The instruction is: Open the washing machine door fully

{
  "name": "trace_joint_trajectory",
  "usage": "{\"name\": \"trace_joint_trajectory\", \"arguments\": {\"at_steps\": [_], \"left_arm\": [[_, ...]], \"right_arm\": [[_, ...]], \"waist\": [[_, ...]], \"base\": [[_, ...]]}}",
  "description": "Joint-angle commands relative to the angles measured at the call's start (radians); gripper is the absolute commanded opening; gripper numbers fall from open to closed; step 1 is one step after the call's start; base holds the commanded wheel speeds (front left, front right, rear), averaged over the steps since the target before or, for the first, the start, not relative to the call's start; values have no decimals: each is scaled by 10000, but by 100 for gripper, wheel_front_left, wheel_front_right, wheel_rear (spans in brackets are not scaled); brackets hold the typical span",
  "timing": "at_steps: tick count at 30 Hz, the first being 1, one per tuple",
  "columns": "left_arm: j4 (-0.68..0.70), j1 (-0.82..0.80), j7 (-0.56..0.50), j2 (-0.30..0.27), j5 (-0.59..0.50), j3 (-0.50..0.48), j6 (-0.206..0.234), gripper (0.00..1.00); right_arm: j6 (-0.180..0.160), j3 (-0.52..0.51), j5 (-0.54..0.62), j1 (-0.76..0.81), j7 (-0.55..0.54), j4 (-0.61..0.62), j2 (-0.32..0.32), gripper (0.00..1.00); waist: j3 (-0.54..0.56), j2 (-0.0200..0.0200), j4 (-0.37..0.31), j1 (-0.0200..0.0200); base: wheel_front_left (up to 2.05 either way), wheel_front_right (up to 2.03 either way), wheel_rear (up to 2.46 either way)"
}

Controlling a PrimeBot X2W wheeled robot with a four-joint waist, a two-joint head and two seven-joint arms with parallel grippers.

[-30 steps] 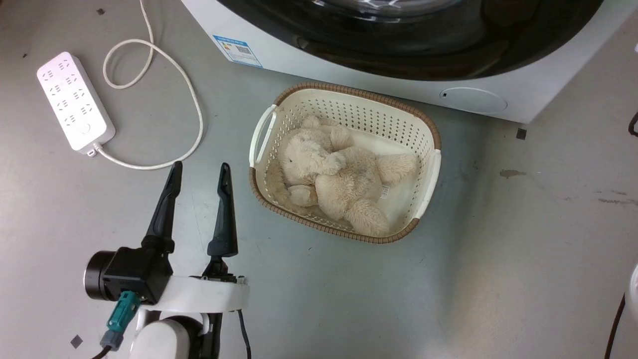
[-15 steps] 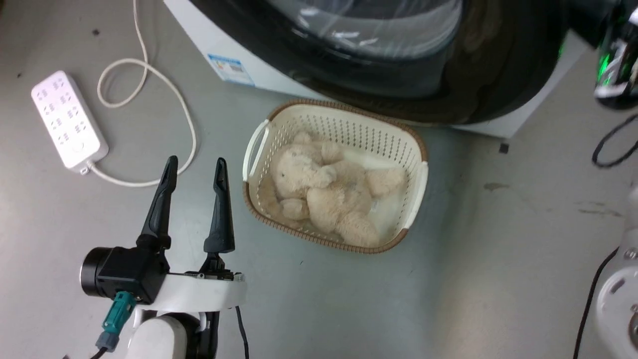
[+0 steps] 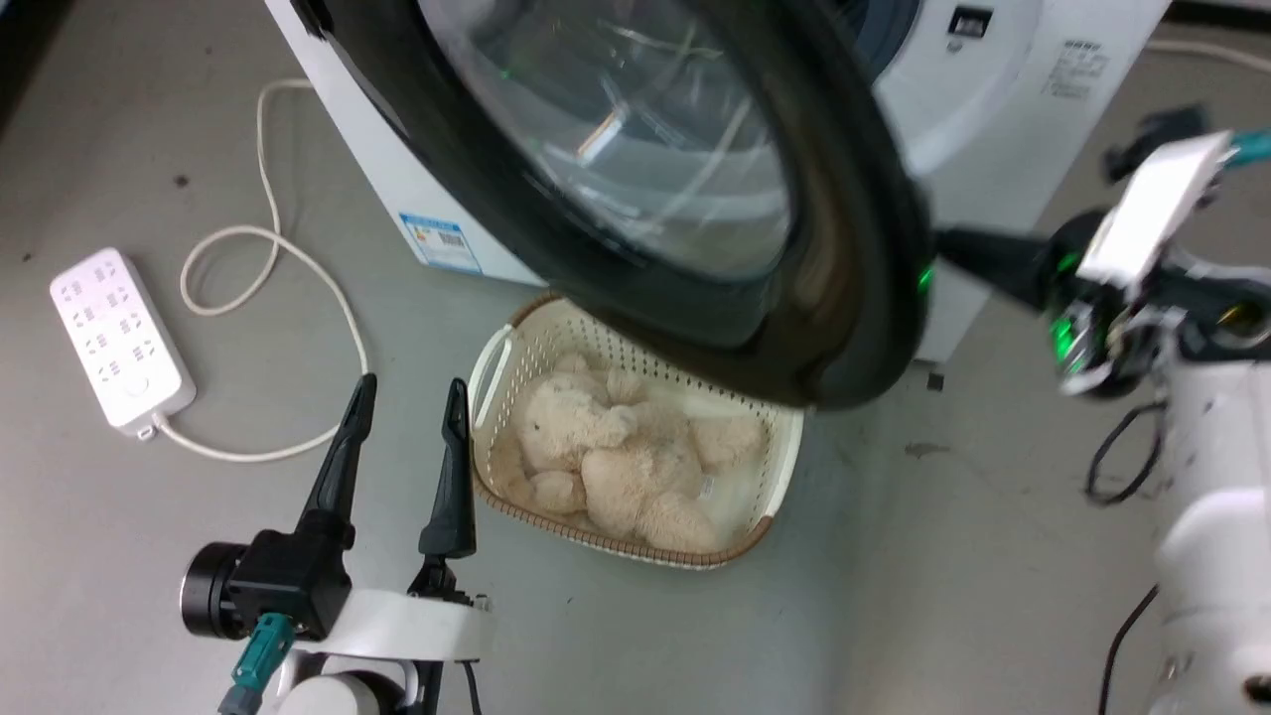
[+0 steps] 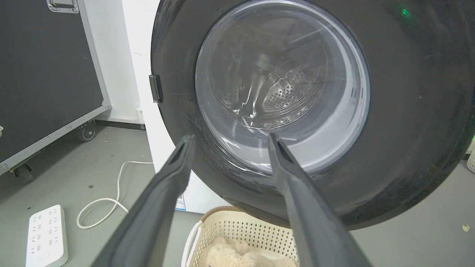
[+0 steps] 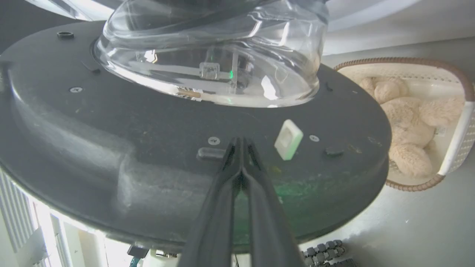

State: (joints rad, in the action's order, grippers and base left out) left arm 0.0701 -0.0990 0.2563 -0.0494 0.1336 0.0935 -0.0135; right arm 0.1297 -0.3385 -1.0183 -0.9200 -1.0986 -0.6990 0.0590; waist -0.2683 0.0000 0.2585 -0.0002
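Note:
The washing machine door [image 3: 645, 169], a glossy black disc with a clear glass bowl, stands swung out from the white washing machine [image 3: 1003, 119], hinged at its left. My right gripper [image 3: 943, 248] is shut, reaching in from the right behind the door's free edge. In the right wrist view its joined fingertips [image 5: 240, 141] rest against the door's black inner face [image 5: 148, 122], beside a pale latch piece [image 5: 288, 139]. My left gripper [image 3: 411, 387] is open and holds nothing, low on the left. In its wrist view it [image 4: 231, 137] points at the door's outer glass [image 4: 282, 85].
A cream perforated basket [image 3: 494, 367] holding a beige plush toy [image 3: 616, 462] sits on the floor under the door. A white power strip [image 3: 117, 343] and its looped cable [image 3: 298, 288] lie to the left. A black wheeled case [image 4: 44, 74] stands left of the machine.
The head camera has tilted up, shifting the whole picture. The door has swung outward from the machine's front, and my right arm has come into view behind its edge. The left gripper stays open.

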Motion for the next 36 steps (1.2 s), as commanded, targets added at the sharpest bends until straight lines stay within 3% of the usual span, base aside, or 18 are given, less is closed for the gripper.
{"name": "trace_joint_trajectory", "arguments": {"at_steps": [1,7,8,10,17,21,22,23,24,28,30,31,32,33,34,35,36], "left_arm": [[-43,168,55,-8,-99,-7,-68,100],[-164,436,55,-8,-289,56,-237,100],[-219,586,55,-8,-346,84,-296,100],[-265,699,55,-8,-374,94,-344,100],[-348,903,55,-8,-399,105,-408,100],[-387,958,55,-8,-352,105,-400,100],[-410,969,55,-8,-347,105,-387,100],[-410,969,55,-8,-347,105,-387,100],[-425,969,55,-8,-317,88,-350,100],[-530,993,55,-8,-246,76,-315,100],[-538,994,55,-8,-205,22,-258,100],[-538,994,55,-8,-205,22,-258,100],[-551,1030,55,-8,-196,-53,-235,100],[-551,1030,55,-8,-196,-53,-235,100],[-561,1048,55,-8,-199,-89,-238,100],[-594,1077,55,-8,-183,-162,-251,100],[-594,1077,55,-8,-183,-162,-251,100]], "right_arm": [[10,435,-481,382,23,-9,-85,0],[10,2449,-2152,1362,345,253,-86,0],[10,3499,-2953,1872,600,505,-86,0],[10,4233,-3452,2171,774,658,-86,0],[10,6445,-4560,2807,1456,1252,-87,0],[10,6896,-4601,2895,1976,1448,-87,0],[10,6954,-4432,2870,2478,1531,-87,25],[10,6954,-4432,2870,2478,1531,-87,25],[10,6987,-4113,2884,2794,1599,-87,100],[10,6846,-3574,3031,3246,1920,174,100],[10,6474,-2679,3305,4437,2855,778,100],[10,6474,-2679,3305,4437,2855,778,100],[10,6277,-1822,3585,5512,3657,1248,100],[10,6277,-1822,3585,5512,3657,1248,100],[10,6233,-1304,3759,6087,4097,1526,100],[10,6201,134,4115,7402,4836,2214,100],[10,6201,134,4115,7402,4836,2214,100]], "waist": [[241,0,-33,2],[583,0,-23,2],[749,0,-14,2],[841,0,-25,2],[1028,0,25,2],[1068,0,19,2],[1114,0,-23,2],[1114,0,-23,2],[1180,0,-98,2],[1372,0,-199,2],[1558,0,-332,2],[1558,0,-332,2],[1709,0,-463,2],[1709,0,-463,2],[1775,0,-532,2],[1902,0,-673,2],[1902,0,-673,2]], "base": [[0,0,0],[0,0,0],[0,0,0],[0,0,0],[0,0,0],[0,0,0],[0,0,0],[0,0,0],[0,0,0],[0,0,0],[0,0,0],[0,0,0],[0,0,0],[0,0,0],[0,0,0],[0,0,0],[0,0,0]]}}
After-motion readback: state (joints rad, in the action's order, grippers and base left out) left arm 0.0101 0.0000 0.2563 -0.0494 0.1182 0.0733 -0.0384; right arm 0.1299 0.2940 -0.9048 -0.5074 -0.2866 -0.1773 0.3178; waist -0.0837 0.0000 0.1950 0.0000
